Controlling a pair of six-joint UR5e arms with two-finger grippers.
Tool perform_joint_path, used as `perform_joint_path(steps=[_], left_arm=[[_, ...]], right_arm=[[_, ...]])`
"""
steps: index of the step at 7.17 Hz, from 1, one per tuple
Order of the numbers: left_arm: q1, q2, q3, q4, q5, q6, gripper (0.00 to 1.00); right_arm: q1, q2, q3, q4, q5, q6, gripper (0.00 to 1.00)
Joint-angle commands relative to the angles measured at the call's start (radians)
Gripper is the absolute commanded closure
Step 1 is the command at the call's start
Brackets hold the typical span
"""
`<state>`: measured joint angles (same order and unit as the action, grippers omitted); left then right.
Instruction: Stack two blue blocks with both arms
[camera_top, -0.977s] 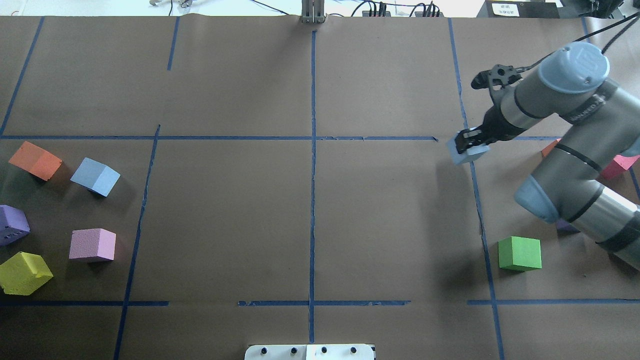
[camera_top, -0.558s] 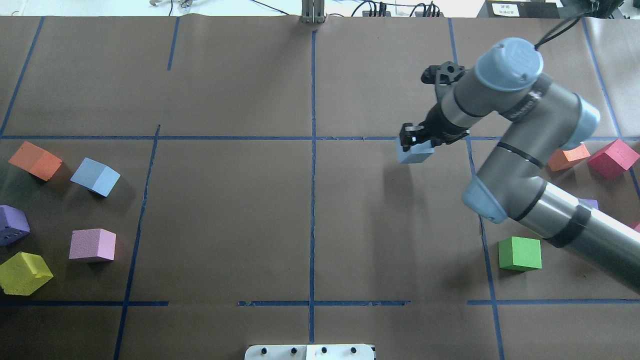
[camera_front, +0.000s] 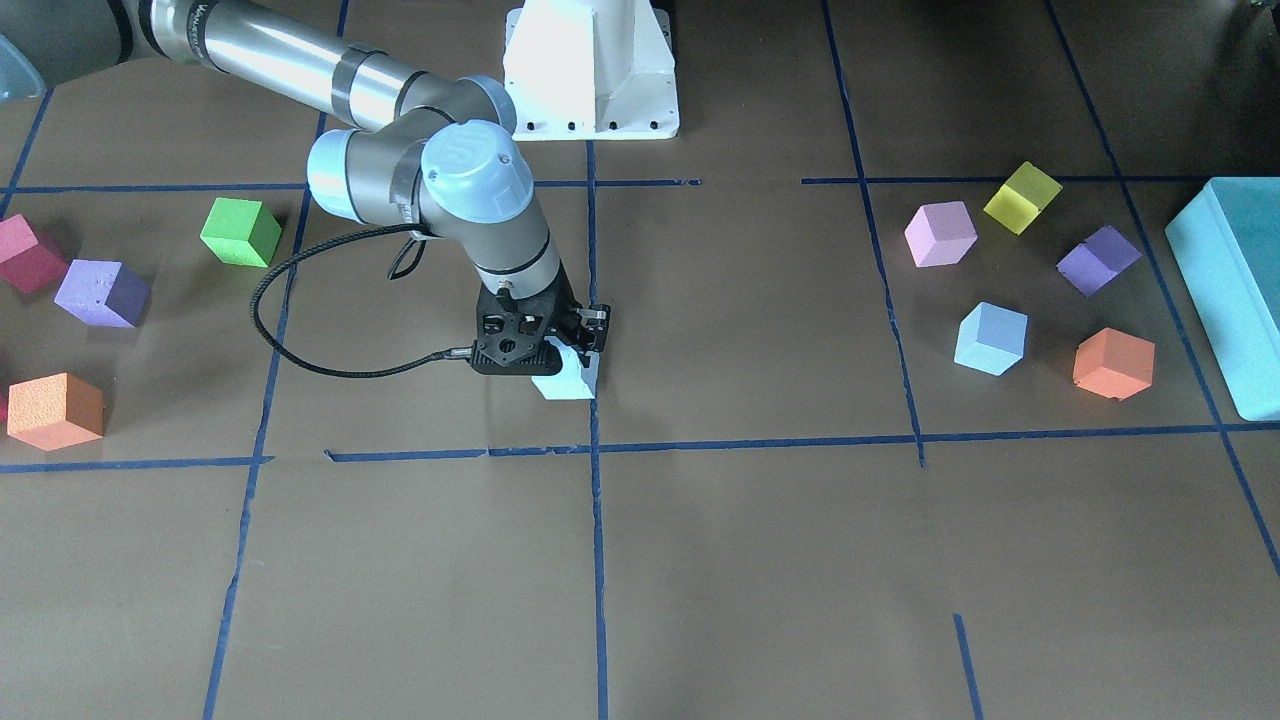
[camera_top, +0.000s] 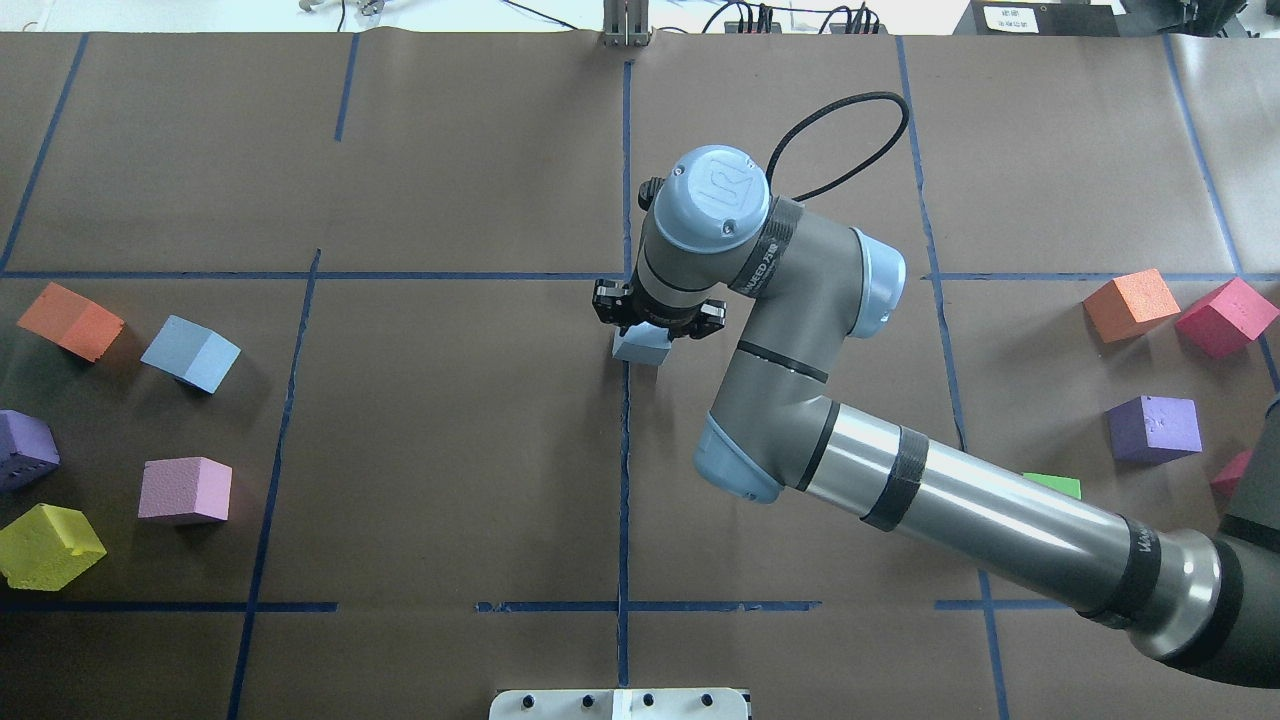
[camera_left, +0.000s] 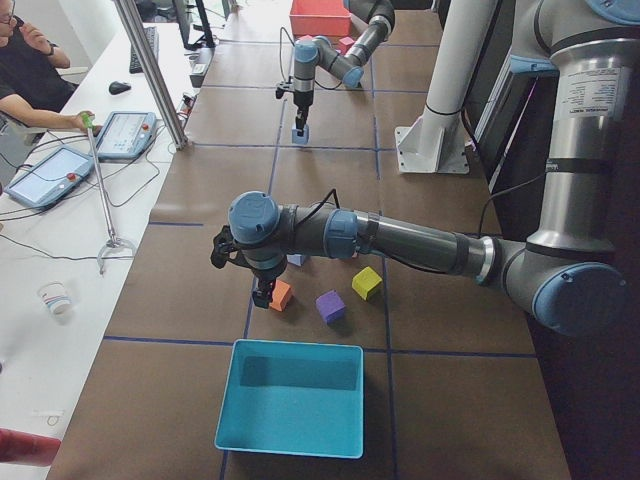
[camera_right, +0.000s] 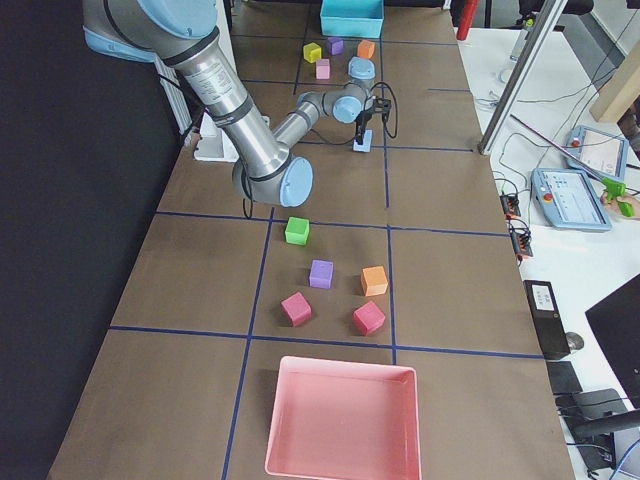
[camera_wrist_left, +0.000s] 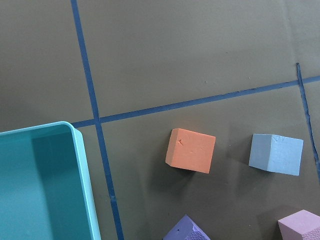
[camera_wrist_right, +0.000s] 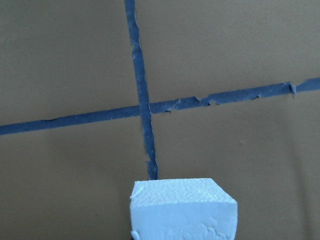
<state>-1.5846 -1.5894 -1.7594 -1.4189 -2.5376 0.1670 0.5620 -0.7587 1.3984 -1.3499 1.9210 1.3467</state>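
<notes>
Right arm extended to the middle of the table, wrist pointing straight down. The right gripper has its fingers closed on the sides of one blue block. This block sits just beside the central blue tape line, near the point where that line crosses another. Whether its underside touches the table cannot be told. The second blue block lies well apart, on the robot's left side of the table, just beside an orange block and not touching it. The left gripper hangs over this group, close to the orange block and near the teal box. Its fingers appear only in a side view, so whether they are open or closed cannot be told
</notes>
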Motion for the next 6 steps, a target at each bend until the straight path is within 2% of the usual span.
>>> perform_joint_path(steps=[1,2,3,4,5,6], left_arm=[[0.0,0.002,0.0,0.0,-0.001,0.0,0.0],[0.0,0.0,-0.002,0.0,-0.001,0.0,0.0],[0.0,0.0,-0.005,0.0,-0.001,-0.003,0.0],[0.009,0.0,-0.005,-0.002,-0.001,-0.067,0.0],[0.02,0.0,-0.005,-0.038,0.0,-0.107,0.0],[0.034,0.0,-0.003,-0.061,0.0,-0.11,0.0]], right_arm=[[-0.034,0.025,-0.007,-0.038,-0.032,-0.017,0.96],[-0.046,0.027,-0.007,-0.038,-0.057,-0.032,0.9],[-0.057,0.025,-0.007,-0.041,-0.08,-0.055,0.32],[-0.066,0.025,-0.004,-0.043,-0.098,-0.055,0.0],[-0.065,0.027,0.013,-0.052,-0.099,-0.057,0.0],[-0.042,0.025,0.077,-0.098,-0.094,-0.057,0.0]])
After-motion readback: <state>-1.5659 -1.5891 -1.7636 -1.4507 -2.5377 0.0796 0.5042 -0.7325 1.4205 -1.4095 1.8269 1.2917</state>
